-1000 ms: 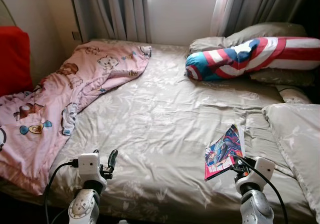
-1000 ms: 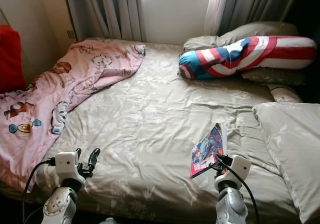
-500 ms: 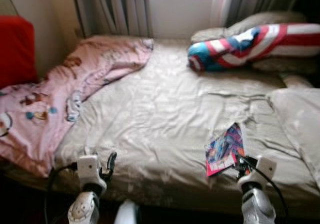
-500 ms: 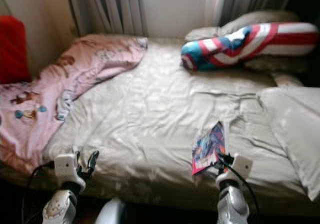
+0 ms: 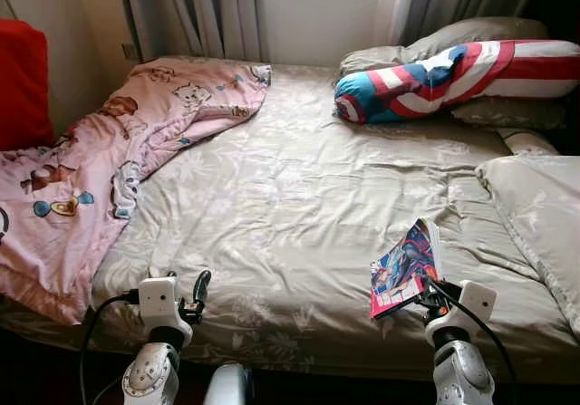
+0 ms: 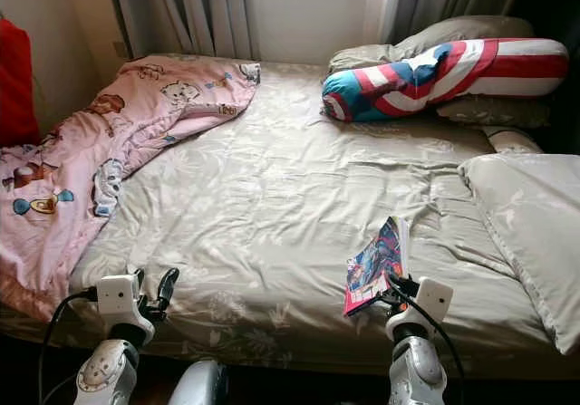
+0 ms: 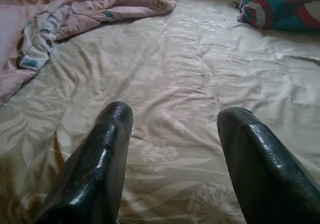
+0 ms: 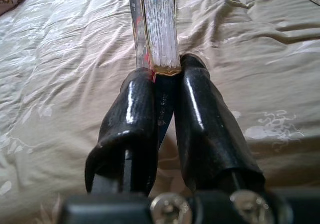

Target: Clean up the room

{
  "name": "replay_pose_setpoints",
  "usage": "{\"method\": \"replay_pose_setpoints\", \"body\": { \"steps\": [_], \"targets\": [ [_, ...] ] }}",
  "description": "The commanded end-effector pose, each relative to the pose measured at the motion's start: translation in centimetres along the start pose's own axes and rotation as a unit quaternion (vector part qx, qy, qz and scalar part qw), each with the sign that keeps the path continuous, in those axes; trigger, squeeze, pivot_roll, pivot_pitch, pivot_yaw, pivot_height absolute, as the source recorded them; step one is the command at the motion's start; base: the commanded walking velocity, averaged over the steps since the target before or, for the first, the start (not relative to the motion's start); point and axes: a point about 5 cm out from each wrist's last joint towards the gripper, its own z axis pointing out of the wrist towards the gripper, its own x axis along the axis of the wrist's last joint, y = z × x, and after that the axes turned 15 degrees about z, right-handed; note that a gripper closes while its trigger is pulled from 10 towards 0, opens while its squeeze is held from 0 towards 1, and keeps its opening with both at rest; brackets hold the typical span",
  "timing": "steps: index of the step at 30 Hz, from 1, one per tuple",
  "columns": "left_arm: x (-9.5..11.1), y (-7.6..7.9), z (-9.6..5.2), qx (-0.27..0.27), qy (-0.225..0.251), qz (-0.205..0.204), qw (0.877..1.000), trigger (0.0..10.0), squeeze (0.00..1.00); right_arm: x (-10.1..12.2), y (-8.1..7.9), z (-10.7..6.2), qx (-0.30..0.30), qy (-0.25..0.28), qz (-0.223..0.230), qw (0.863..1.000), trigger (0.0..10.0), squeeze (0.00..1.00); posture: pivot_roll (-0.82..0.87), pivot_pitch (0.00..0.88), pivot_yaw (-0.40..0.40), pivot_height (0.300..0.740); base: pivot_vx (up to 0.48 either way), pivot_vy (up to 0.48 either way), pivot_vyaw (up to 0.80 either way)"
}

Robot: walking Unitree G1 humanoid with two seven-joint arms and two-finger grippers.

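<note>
right gripper point(image 8: 162, 78): my fingers were clamped on the comic book point(image 5: 405, 268), pinching its lower edge. I held it up over the near right part of the bed point(image 5: 299, 197), cover facing left.
comic book: off the sheet, tilted upright, page block visible between my fingertips point(image 8: 137, 91) in the right wrist view.
left gripper point(image 7: 172, 134): my fingers were spread wide, nothing between them. It hovered low over the near left edge of the bed.
bed: beige floral sheet, wrinkled.
pink blanket point(image 5: 100, 151): cartoon print, bunched along the left side, running from the far corner to the near edge.
bolster point(image 5: 444, 79): red, white and blue shield print, lying across the far right, resting on grey pillows point(image 5: 453, 38).
large pillow point(image 5: 539, 215): beige, at the right edge, just beside the book.
curtains point(image 5: 195, 11): grey, behind the head of the bed.
red cushion point(image 5: 23, 83): at the far left, against the wall.
</note>
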Motion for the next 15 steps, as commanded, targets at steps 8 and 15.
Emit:
{"method": "replay_pose_setpoints", "body": {
  "steps": [8, 15],
  "targets": [
    [0.46, 0.15, 0.16, -0.004, 0.010, -0.002, 1.000, 10.0, 0.00, 1.79, -1.11, 0.85, 0.032, 0.041, -0.029, 0.998, 10.0, 0.00, 0.08, 0.000, -0.058, 0.636, 0.324, 0.000, 0.00],
    [0.36, 0.28, 0.17, -0.007, 0.007, 0.003, 1.000, 10.0, 0.00, 1.76, -1.62, 1.05, 0.043, 0.037, -0.051, 0.997, 10.0, 0.00, 0.08, 0.000, -0.057, 0.636, 0.346, 0.000, 0.00]
  ]
}}
